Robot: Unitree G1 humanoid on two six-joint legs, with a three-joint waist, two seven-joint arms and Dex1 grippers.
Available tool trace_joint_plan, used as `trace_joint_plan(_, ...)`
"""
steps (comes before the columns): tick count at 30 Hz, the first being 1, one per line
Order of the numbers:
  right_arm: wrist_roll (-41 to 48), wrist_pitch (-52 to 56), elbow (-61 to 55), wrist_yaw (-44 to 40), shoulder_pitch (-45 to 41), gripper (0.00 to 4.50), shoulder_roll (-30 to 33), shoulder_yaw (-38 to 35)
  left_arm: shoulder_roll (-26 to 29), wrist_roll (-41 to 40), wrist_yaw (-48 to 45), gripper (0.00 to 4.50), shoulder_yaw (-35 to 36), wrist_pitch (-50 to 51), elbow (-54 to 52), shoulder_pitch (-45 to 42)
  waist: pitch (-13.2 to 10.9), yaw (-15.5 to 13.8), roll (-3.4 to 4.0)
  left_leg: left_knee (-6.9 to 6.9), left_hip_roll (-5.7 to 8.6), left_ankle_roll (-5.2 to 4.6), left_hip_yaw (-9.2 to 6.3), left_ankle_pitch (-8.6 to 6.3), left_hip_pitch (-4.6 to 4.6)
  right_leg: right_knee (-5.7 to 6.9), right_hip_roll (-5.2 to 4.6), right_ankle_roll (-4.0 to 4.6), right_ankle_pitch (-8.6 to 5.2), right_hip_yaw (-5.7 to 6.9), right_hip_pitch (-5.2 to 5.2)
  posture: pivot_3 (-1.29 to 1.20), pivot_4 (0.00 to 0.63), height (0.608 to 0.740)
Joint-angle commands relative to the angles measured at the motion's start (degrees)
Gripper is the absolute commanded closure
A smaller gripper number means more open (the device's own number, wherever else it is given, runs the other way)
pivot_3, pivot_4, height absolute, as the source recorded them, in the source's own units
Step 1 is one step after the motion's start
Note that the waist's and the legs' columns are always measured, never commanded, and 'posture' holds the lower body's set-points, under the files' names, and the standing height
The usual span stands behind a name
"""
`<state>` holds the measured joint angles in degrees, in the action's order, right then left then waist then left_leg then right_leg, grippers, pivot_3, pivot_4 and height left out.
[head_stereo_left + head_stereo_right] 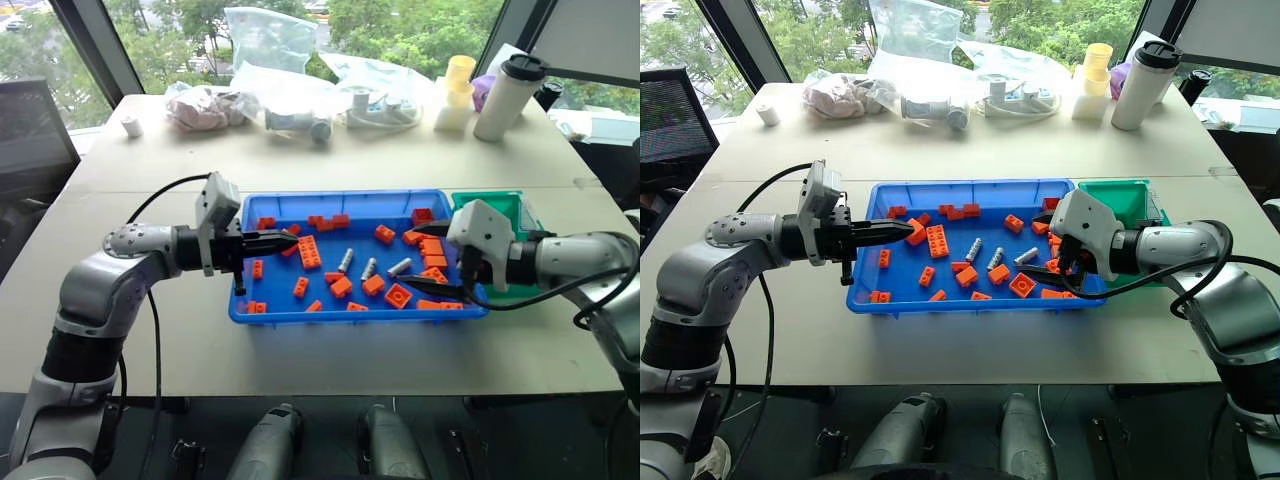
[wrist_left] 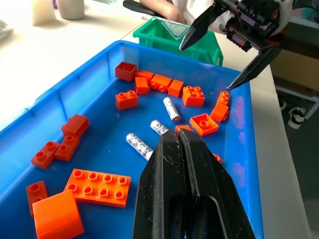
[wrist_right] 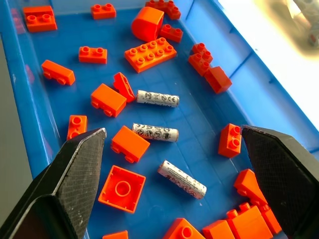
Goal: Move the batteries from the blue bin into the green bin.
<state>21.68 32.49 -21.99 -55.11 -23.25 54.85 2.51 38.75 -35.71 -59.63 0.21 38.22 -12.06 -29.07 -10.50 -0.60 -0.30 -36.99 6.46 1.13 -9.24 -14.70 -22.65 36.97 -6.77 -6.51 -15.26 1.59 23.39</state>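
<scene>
Three batteries (image 3: 157,98) lie loose among orange bricks (image 1: 309,252) near the middle of the blue bin (image 1: 330,200), which stands on the surface (image 1: 400,160). The green bin (image 1: 500,207) touches its right end. The left gripper (image 1: 283,239) hovers over the bin's left part, fingers pressed together. The right gripper (image 1: 440,260) hangs over the right part, fingers spread wide and empty.

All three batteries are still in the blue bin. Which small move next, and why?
Probably lower the right gripper, open wide, onto the nearest battery. All three batteries lie loose among orange bricks in the blue bin, that one between its fingers, and the green bin sits beside that arm. The left gripper is shut, hovering farther off.
</scene>
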Motion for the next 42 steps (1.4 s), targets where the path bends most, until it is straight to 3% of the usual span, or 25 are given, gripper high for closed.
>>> trace_joint_plan(1,-2.84,-4.48,2.44,-3.59,-4.77,0.05,-0.13,2.79,0.67,-0.29,-0.2,4.5,1.56,-0.96,-0.66,-0.81,0.0,0.02,0.0,0.0,0.0,0.0,0.0,0.0,0.0,0.0,0.0,0.0,0.0,0.0,0.01,0.0,0.15,0.74)
trace_joint_plan(10,-19.53,-25.07,28.75,-17.22,-26.66,0.05,-9.62,21.48,0.15,0.22,0.3,4.5,1.21,-1.41,-0.83,-0.77,-0.03,0.94,-0.02,0.01,-0.01,0.04,0.03,0.02,0.03,0.03,0.06,-0.01,0.01,0.03,0.02,0.0,0.15,0.74)
trace_joint_plan(18,-31.68,-45.32,61.03,-18.56,-42.84,0.05,-24.53,29.13,1.01,-0.27,1.89,4.5,2.65,-0.51,-3.64,0.97,-0.08,1.8,-0.05,0.06,-0.02,0.53,0.02,0.31,0.02,0.11,0.14,0.01,0.02,-0.02,0.13,0.0,0.15,0.74)
trace_joint_plan(24,-38.72,-55.69,72.77,-17.48,-46.12,0.05,-28.67,31.97,1.54,-1.16,3.35,4.5,3.44,0.39,-5.96,2.56,-0.09,1.42,-0.03,0.1,-0.01,0.58,-0.02,0.33,0.02,0.11,0.24,0.02,0.02,-0.13,0.14,0.0,0.15,0.74)
trace_joint_plan(39,-42.44,-61.98,83.09,-21.44,-48.57,0.05,-35.76,31.9,1.9,-1.6,4.84,4.5,3.94,0.23,-6.36,4.05,-0.08,2.07,-0.01,0.18,-0.22,0.71,0.04,0.4,0.22,0.24,0.51,0.14,0.09,-0.33,0.13,0.0,0.15,0.74)
trace_joint_plan(42,-43.09,-61.74,85.67,-22.39,-49.39,0.86,-38.02,31.91,1.83,-1.49,5.09,4.5,4.19,-0.16,-6.5,4.67,-0.08,2.12,-0.01,0.19,-0.25,0.72,0.04,0.4,0.23,0.24,0.55,0.16,0.11,-0.34,0.14,0.0,0.15,0.74)
